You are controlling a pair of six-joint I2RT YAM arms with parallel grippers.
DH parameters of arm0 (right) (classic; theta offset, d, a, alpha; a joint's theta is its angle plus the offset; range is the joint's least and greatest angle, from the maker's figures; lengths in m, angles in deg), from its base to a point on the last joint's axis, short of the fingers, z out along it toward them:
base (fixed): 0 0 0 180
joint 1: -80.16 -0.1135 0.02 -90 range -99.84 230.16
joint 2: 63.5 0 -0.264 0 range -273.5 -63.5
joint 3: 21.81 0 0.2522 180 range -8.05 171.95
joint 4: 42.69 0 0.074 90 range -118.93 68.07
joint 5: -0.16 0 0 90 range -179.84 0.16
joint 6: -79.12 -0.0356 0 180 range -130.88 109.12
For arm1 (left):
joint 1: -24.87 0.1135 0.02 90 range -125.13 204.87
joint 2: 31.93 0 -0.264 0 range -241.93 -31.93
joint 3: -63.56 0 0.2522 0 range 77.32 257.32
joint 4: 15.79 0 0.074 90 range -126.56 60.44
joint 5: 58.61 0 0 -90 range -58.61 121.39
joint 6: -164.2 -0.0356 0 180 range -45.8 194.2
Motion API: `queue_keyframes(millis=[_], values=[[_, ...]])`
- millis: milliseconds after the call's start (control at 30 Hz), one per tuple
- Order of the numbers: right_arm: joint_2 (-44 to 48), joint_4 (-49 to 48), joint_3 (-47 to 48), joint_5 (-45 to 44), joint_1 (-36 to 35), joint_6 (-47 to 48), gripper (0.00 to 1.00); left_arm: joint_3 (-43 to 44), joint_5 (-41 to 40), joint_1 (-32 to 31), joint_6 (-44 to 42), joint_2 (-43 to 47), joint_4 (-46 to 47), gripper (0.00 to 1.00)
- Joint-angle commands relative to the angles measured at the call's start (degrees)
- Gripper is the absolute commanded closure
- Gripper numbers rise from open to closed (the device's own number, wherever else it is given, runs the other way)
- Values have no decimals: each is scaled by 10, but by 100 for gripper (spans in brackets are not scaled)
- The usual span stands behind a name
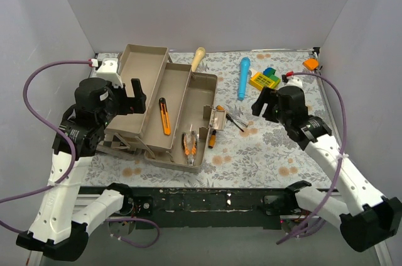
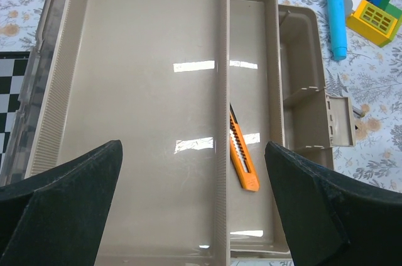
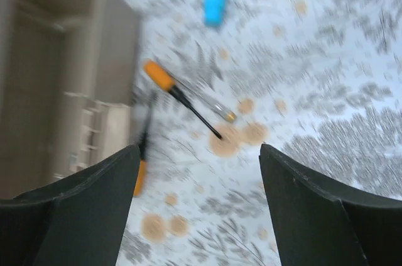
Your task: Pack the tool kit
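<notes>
My right end effector (image 3: 198, 150) has its fingers apart and holds nothing. Just ahead of it lies a screwdriver (image 3: 181, 98); a second screwdriver (image 3: 141, 168) sits to its left, against the open toolbox (image 3: 81, 58). Closing off-centre could roll the thin shaft away across the worktop (image 3: 314, 90). My left end effector (image 2: 193, 146), also spread, hovers over a bare tray (image 2: 138, 90). I count two loose screwdrivers, one pliers (image 1: 190, 143) and one cutter (image 2: 242, 159).

Shiny tan plastic, lamps glinting off it.
The toolbox (image 2: 157, 90) tray is smooth, glossy plastic with finely ribbed rims; the blue tool (image 2: 336, 11) is smooth plastic too, the pale handle (image 1: 198, 58) looks wooden, the flowered table cover (image 1: 270, 153) matt.
</notes>
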Motion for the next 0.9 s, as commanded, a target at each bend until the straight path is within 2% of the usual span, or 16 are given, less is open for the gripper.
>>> queue_keyframes(millis=[0, 100, 300, 567, 700, 867], values=[[-46, 70, -40, 151, 76, 73, 15, -4, 23, 3, 8, 8, 9, 2], [-117, 68, -33, 155, 86, 104, 16, -8, 23, 2, 8, 12, 7, 2], [-270, 82, 30, 188, 80, 163, 25, -11, 16, 3, 4, 21, -3, 2], [-371, 63, 91, 151, 36, 195, 26, -9, 16, 4, 3, 16, -3, 2], [-416, 73, 127, 109, 19, 199, 34, -6, 16, 4, -2, 14, -5, 2], [-456, 74, 145, 67, 20, 184, 35, 4, 14, 5, -5, 11, -12, 2]])
